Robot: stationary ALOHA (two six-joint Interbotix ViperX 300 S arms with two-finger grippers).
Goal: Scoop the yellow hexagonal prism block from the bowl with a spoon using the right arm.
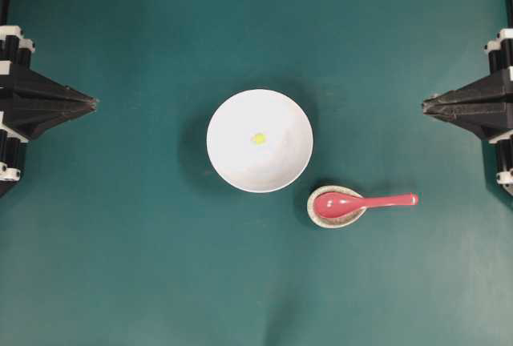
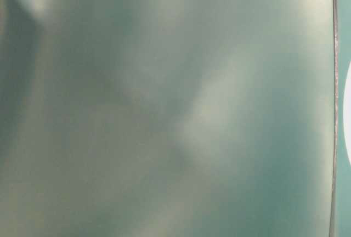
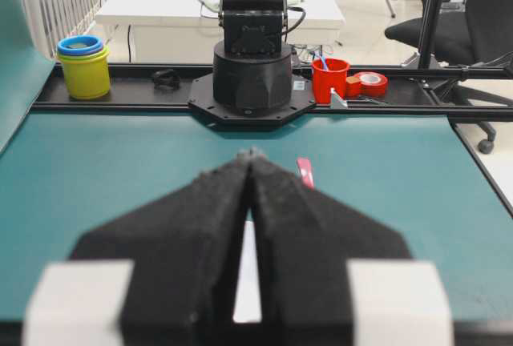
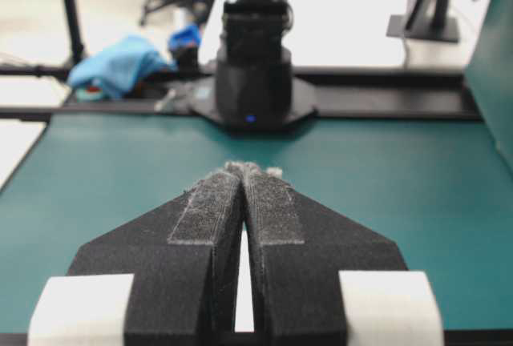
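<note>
yellow block (image 1: 258,138) in bowl (image 1: 232,162), spoon (image 1: 361,202) beside

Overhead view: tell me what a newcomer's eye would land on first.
The large round glossy white bowl sits mid-table on the teal cloth, with the tiny bright yellow faceted block inside it near the centre. Just below and right of it, the pink-red glossy soup spoon rests with its scoop in a small oval grey-speckled dish, handle pointing right. The two black pointed end effectors wait shut at either edge, left and right.
</note>
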